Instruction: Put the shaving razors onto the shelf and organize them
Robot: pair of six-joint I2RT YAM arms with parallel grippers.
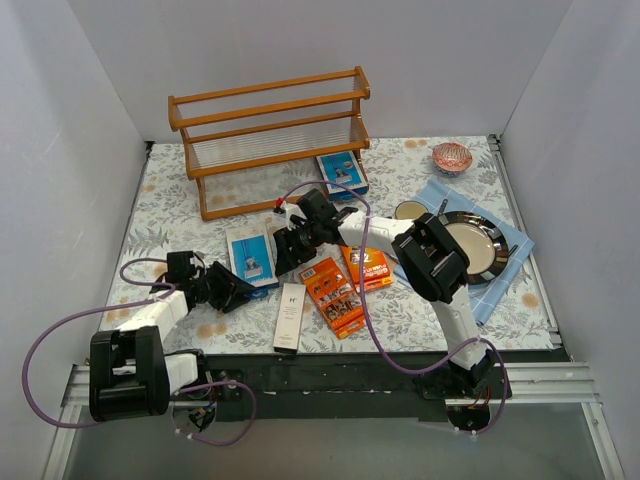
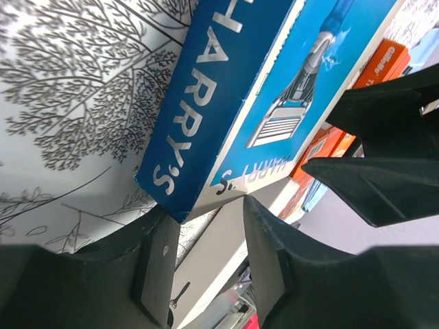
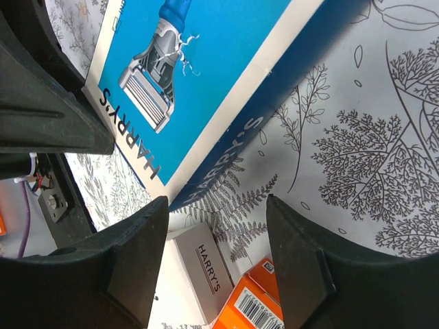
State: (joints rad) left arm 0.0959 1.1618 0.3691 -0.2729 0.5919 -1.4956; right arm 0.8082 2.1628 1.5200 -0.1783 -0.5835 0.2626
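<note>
1. Table [image 1: 170,200], leaf-print cover; all the entries below sit on it.
2. Shelf [image 1: 270,125]: 12 o'clock, upright, near the back wall.
3. Blue cloth [image 1: 495,290]: 3 o'clock, with a dark-rimmed plate [image 1: 500,225] on it.
4. Right gripper [image 1: 290,250] [image 3: 216,205]: table centre. I read the jaws as parted with nothing between them.
5. Left gripper [image 1: 235,288] [image 2: 206,212]: 8 o'clock, jaws parted, a pack corner at their mouth.
6. Blue pack [image 1: 250,258] [image 2: 274,82] [image 3: 199,55]: flat between the two grippers.
7. Second blue pack [image 1: 342,172]: at the shelf's right foot. I cannot tell whether it rests on the lower board.
8. Orange packs [image 1: 333,295] [image 1: 368,268]: side by side, 5 o'clock of centre.
9. White box [image 1: 290,315] [image 3: 202,267]: 6 o'clock, lying flat.
10. Bowl [image 1: 452,157]: 2 o'clock.
</note>
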